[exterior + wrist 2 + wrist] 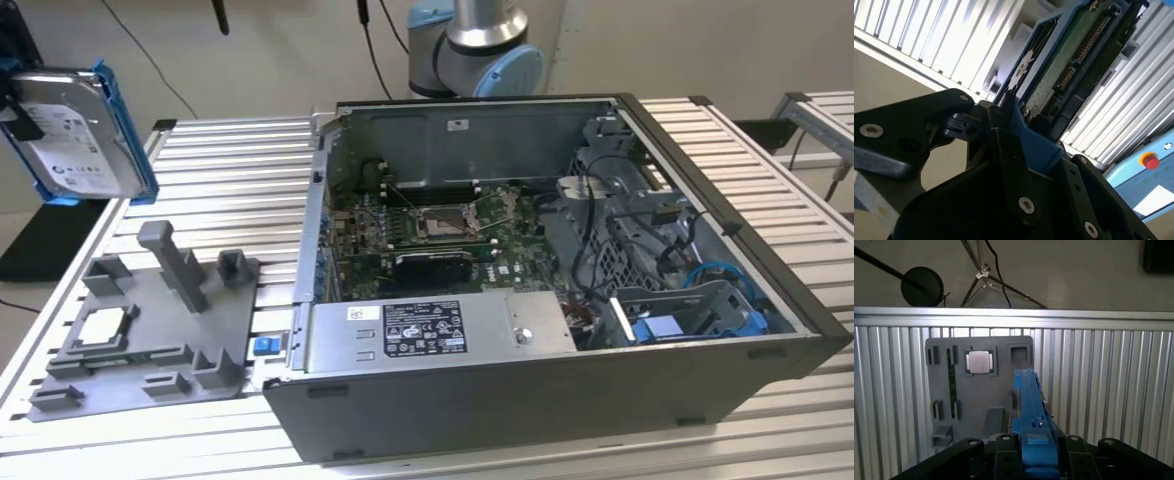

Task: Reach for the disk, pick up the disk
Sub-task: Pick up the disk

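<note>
Hand (pixel 1036 447): black two-finger unit, the closest item in both wrist views. Its fingers are closed on the blue frame of the disk (pixel 80 135), gripping it by the frame's edge. Disk: silver drive with a white label and blue frame. It is carried in the air at ten o'clock of the exterior view, well apart from the open computer case (pixel 534 410) and clear of the slatted surface (pixel 227 170). It stands nearly upright, slightly tilted, label face showing. Gray holder plate (pixel 147 330): lies on the surface at eight o'clock, lower than the disk, with a small square chip (pixel 104 328) seated in it. Step, as judged: reach finished, pick-up effectively done, the drive hanging free in the grip. Requirement, as judged: a firm clamp on the thin frame, since the drive's weight sits out beyond the fingers. Arm pose: wrist angled so the first wrist view looks past the disk's edge to the plate. Arm base (pixel 481 50) stands at twelve o'clock, behind the case.
</note>
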`<state>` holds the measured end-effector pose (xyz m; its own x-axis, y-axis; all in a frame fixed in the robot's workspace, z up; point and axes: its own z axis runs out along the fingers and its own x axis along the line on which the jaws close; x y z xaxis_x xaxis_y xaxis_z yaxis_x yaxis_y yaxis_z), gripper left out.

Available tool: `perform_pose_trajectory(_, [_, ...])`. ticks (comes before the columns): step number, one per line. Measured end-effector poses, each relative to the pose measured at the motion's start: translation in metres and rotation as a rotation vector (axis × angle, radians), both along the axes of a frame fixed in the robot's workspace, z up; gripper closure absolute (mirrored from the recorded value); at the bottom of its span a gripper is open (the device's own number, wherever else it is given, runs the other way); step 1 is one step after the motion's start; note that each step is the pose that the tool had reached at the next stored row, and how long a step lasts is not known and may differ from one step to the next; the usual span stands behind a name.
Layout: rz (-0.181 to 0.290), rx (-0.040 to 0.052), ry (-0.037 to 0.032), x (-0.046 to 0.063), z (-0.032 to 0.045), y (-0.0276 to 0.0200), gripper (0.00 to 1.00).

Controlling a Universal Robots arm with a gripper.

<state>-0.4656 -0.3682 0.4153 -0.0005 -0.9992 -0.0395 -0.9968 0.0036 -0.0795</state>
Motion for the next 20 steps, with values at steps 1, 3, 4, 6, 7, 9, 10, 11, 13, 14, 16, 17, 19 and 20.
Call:
perform_pose_trajectory(1, [0.0,0.0004,-0.002,0.0,0.0026,0.0,1.0])
perform_pose_trajectory(3, [0.001,0.0009,-0.0054,0.0,0.0073,0.0,1.0])
perform_pose_trajectory(4, [0.002,0.0014,-0.0073,0.0,0.0099,0.0,1.0])
perform_pose_trajectory(6, [0.003,0.0028,-0.0111,0.0,0.014,0.0,1.0])
perform_pose_trajectory(7, [0.004,0.0034,-0.013,0.0,0.0159,0.0,1.0])
perform_pose_trajectory(9, [0.006,0.0054,-0.0189,0.0,0.019,0.0,1.0])
perform_pose_trajectory(10, [0.007,0.0076,-0.0233,0.0,0.0196,0.0,1.0])
perform_pose_trajectory(11, [0.007,0.0107,-0.0286,0.0,0.0202,0.0001,1.0])
perform_pose_trajectory(13, [0.01,0.0158,-0.0379,0.0,0.0216,0.0001,1.0])
perform_pose_trajectory(14, [0.011,0.0178,-0.0417,0.0,0.0227,0.0,1.0])
perform_pose_trajectory(16, [0.013,0.021,-0.0478,-0.001,0.0254,0.0,1.0])
perform_pose_trajectory(17, [0.014,0.0228,-0.0508,-0.001,0.0269,0.0,1.0])
perform_pose_trajectory(19, [0.016,0.027,-0.0562,-0.001,0.0293,0.0,1.0])
perform_pose_trajectory(20, [0.017,0.029,-0.0585,-0.001,0.031,0.0001,1.0])
